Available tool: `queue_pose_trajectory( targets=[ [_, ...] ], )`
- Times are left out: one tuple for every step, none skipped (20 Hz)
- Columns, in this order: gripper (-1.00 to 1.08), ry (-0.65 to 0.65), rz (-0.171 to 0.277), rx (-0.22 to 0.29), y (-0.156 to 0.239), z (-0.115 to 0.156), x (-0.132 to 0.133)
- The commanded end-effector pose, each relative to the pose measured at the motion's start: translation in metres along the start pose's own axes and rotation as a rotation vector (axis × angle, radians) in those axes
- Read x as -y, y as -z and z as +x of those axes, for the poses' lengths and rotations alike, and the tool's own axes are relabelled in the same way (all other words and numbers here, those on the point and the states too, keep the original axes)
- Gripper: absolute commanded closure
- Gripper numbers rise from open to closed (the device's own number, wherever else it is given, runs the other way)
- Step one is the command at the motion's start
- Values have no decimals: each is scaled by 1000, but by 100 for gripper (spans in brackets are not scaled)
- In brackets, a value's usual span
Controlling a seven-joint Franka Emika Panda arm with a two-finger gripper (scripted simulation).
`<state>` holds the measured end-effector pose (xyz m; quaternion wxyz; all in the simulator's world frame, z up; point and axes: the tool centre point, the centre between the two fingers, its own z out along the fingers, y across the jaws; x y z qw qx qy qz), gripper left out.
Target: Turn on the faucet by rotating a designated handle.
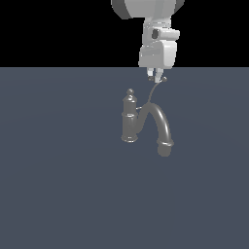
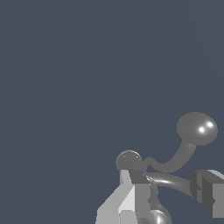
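Gripper (image 1: 155, 78) above the faucet (image 1: 130, 119), by the handle (image 1: 154, 91) tip

We see our fingers (image 2: 131, 192) spread wide, holding nothing, with the thick arched spout (image 1: 160, 124) passing between them in the wrist view. The slim S-curved handle rises from the glossy grey turned column to a ball tip (image 2: 197, 128) just beside our fingertips in the exterior view. The faucet stands on a flat slate-blue floor (image 1: 58, 185).
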<state>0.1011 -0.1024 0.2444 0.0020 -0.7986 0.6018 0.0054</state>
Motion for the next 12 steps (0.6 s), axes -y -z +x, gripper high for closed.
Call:
queue_pose_trajectory(
  targets=[
    [108,-16,4,-8,-2,13,4],
    [108,-17,4,-8,-2,14,7],
    [108,-19,4,-9,-2,15,9],
    [108,-20,4,-9,-2,15,11],
    [108,-21,4,-9,-2,16,14],
    [108,-22,4,-9,-2,17,16],
    [108,-23,4,-10,-2,18,18],
    [108,-25,4,-10,-2,18,20],
    [108,-26,4,-10,-2,19,22],
    [108,-27,4,-11,-2,20,24],
    [108,-28,4,-11,-2,20,26],
    [108,-28,4,-11,-2,20,26]
  ],
)
